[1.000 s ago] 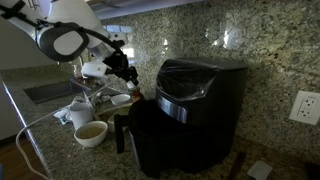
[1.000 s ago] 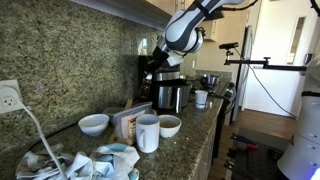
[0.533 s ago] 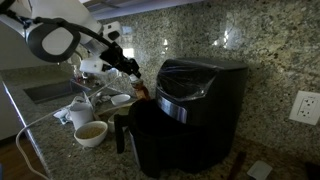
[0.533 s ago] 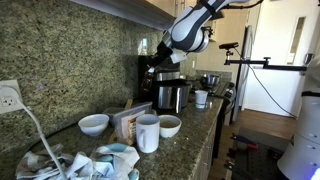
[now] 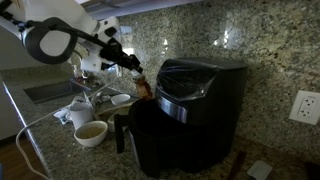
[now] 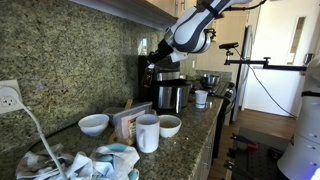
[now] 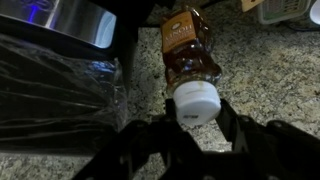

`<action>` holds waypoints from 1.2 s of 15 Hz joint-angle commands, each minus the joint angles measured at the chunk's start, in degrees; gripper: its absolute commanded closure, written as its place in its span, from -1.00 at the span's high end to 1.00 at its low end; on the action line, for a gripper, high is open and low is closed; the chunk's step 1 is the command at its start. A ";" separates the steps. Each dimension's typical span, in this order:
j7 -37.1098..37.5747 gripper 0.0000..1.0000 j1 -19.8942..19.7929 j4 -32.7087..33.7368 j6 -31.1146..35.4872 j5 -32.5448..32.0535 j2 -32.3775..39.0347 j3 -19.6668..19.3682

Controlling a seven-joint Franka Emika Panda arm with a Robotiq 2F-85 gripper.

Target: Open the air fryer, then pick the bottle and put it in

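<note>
The robot's black two-fingered hand (image 7: 196,113) is closed about halfway on the round white cap of the small brown-bodied bottle (image 7: 188,52). The fingers (image 7: 235,120) are pressing in from either side of the cap, so the body is hanging free below them. Gripping the cap looks deliberate: it is the narrowest firm part, and it is leaving the label end clear to go down first.

In an exterior view the hand (image 5: 132,68) is carrying the bottle (image 5: 141,88) in the air, just beside the upper front corner of the large black boxy air fryer (image 5: 200,105) with its glossy rounded top and silver band. The bottle is touching neither the fryer nor the speckled granite counter (image 7: 275,70) beneath it.

The fryer's black pull-out drawer (image 5: 142,135) appears to be standing forward of the body, which suggests the opening step is done and the carrying step is under way. In the wrist view a dark crinkled surface (image 7: 55,90) is lying to one side of the bottle — probably the plastic film over the fryer's top, though that is hard to make out.

The bottle is hanging over bare counter rather than over the drawer's cavity, so the next move is calling for a sideways shift before any lowering. A white bowl of pale food (image 5: 91,133) is sitting on the counter near the drawer front — a low pass could be risking a knock.
</note>
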 commanded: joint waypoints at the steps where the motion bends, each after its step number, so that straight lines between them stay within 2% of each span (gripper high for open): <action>1: 3.11 -0.61 0.46 -1.39 3.63 -2.51 -2.15 -1.07; 4: 3.25 -0.61 0.02 -2.08 5.34 -3.51 -2.89 -1.73; 5: 0.73 -0.61 -0.58 -2.41 5.96 -0.62 -3.14 -0.98; 10: -1.84 -0.61 -2.38 -5.21 6.99 3.24 -5.52 -0.59; 14: -4.37 -0.61 -4.32 -7.37 6.77 7.59 -7.32 1.45; 18: -7.25 -0.61 -7.50 -9.11 7.42 12.23 -8.70 5.40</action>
